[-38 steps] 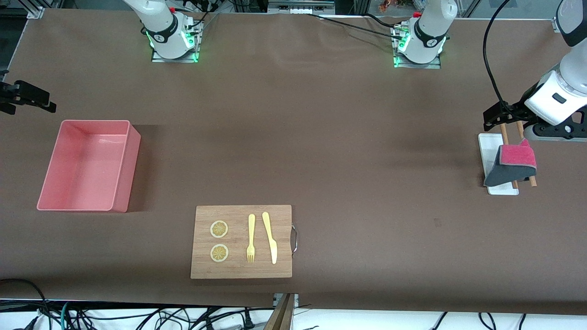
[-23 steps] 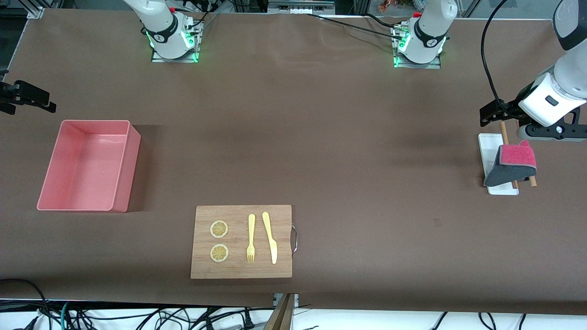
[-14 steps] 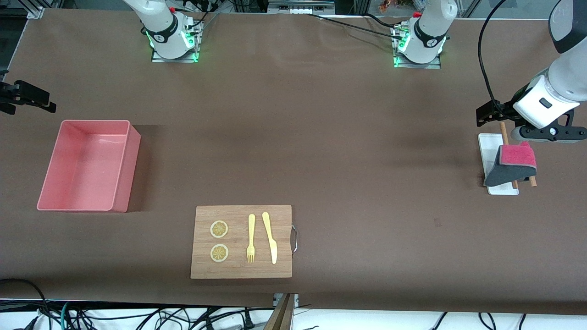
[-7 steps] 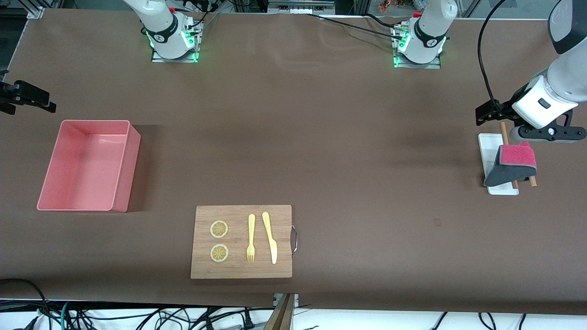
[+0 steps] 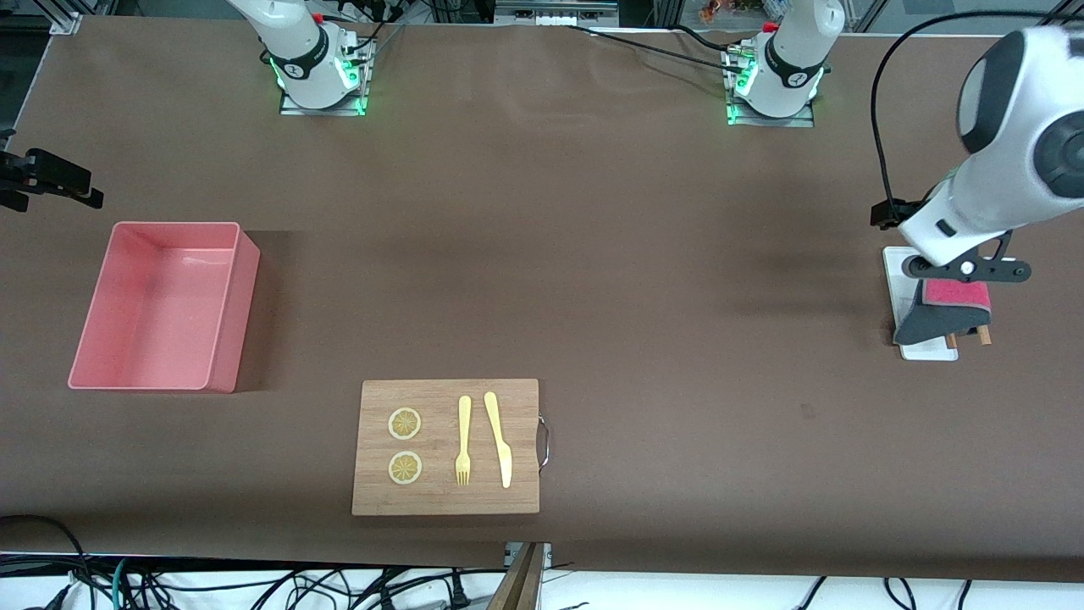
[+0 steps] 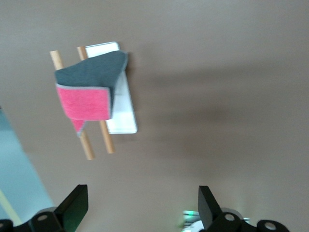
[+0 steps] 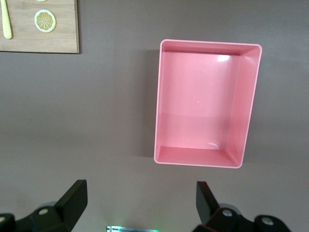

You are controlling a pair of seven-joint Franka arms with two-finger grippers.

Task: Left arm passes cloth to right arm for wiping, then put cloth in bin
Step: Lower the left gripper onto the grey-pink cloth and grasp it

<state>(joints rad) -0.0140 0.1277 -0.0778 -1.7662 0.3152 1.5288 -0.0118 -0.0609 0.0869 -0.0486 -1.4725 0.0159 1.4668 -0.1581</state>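
A: What lay nearest the front camera?

B: The wooden cutting board [image 5: 446, 446] with a metal handle, carrying two lemon slices [image 5: 405, 424], a yellow fork [image 5: 463, 440] and a yellow knife [image 5: 499, 438]. Farther back, toward the right arm's end of the table, sat the pink bin [image 5: 163, 306].

A: And the cloth?

B: The cloth [image 5: 947, 309] was toward the left arm's end, draped over two wooden rods [image 6: 95, 126] that rested on a small white tray [image 5: 899, 271]. It was folded, pink face up at one part and grey at the other.

A: Where were the grippers?

B: The left gripper [image 6: 140, 212] hung over the tray and cloth, its fingers spread wide and holding nothing. The front view partly hid those fingers under the white arm; only the left wrist view showed the full length of the rods. The right gripper [image 7: 141, 209] waited over the table beside the bin, toward the robots' bases, fingers apart and empty. Its wrist view and the front view showed this gripper.

A: Any writing?

B: None that I could read.
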